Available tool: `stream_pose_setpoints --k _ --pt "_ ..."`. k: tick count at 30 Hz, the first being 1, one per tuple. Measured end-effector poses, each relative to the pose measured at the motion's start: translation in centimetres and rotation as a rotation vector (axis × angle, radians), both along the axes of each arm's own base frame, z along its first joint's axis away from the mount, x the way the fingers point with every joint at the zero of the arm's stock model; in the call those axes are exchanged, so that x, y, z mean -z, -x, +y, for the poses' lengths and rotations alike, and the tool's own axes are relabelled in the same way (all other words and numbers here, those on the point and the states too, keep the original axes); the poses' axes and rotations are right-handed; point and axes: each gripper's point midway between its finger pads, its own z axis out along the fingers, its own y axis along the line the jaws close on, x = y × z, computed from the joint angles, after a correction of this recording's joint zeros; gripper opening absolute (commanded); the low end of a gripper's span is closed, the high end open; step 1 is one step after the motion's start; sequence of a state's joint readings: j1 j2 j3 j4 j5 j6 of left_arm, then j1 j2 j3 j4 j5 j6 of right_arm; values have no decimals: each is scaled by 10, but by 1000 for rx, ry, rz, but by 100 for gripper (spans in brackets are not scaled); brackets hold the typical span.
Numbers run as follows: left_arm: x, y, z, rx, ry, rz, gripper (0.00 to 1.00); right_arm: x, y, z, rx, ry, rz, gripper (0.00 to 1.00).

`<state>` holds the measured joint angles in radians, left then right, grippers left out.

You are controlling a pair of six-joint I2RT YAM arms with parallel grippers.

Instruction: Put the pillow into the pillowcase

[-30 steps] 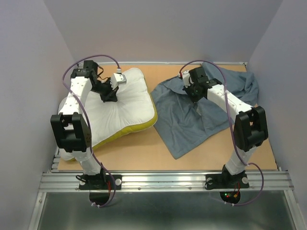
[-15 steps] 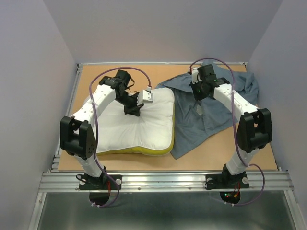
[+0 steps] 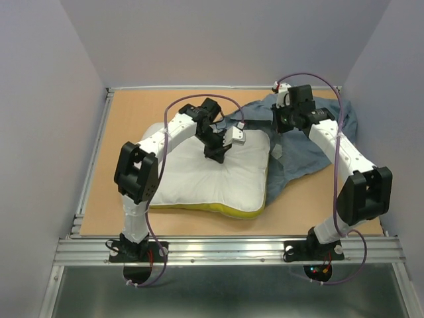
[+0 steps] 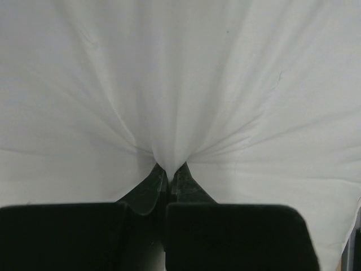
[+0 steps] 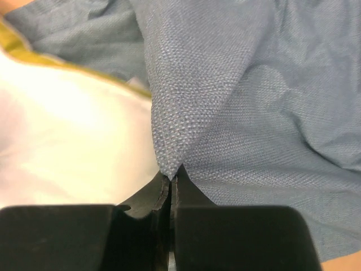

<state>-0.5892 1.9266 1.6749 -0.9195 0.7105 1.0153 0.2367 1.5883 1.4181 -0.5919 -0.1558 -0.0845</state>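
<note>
The white pillow (image 3: 192, 182), with a yellow strip along its near edge, lies mid-table, and its right end overlaps the slate-blue pillowcase (image 3: 318, 142). My left gripper (image 3: 214, 154) is shut on a pinch of the pillow's top fabric (image 4: 169, 152), which puckers into the closed left gripper (image 4: 169, 174). My right gripper (image 3: 279, 127) holds the pillowcase's left edge raised beside the pillow's right end. In the right wrist view the right gripper (image 5: 171, 175) is shut on a fold of the pillowcase (image 5: 254, 113), with the pillow (image 5: 67, 141) just to its left.
The wooden table (image 3: 132, 112) is boxed in by grey walls on the left, back and right. A metal rail (image 3: 225, 248) runs along the near edge by the arm bases. The rest of the pillowcase lies bunched toward the back right corner.
My left arm has dragged the pillow to the right, from the table's left side onto the pillowcase's edge. My right gripper has lifted the pillowcase's edge higher.
</note>
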Motion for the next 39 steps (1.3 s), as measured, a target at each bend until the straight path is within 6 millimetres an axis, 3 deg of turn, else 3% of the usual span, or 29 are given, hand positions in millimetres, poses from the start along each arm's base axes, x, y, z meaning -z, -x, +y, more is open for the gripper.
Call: stream_pose_setpoints --k 5,11,13,15,19,23,28,34,39 --pt "-6 -27 -30 -70 43 16 0 4 15 6 -37 -32 18 1" --pt "-16 -74 -64 -229 140 43 0 10 32 8 -65 -56 31 1" --pt "-14 -89 -69 -312 165 75 0 12 38 7 -67 -57 34 1" --pt "-9 -117 -70 -456 209 101 0 16 44 6 -68 -54 42 1" --pt "23 -153 -51 -704 239 131 0 22 47 5 -75 -51 50 1" --pt "45 -158 -45 -866 214 99 0 27 48 8 -86 -61 69 1" --pt "28 -160 -54 -1002 232 35 0 36 52 20 -116 -115 122 1" --pt "15 -142 -68 -1073 315 142 0 38 57 30 -136 -173 159 1" --pt "-14 -132 -90 -1117 410 193 0 36 54 36 -118 -217 186 1"
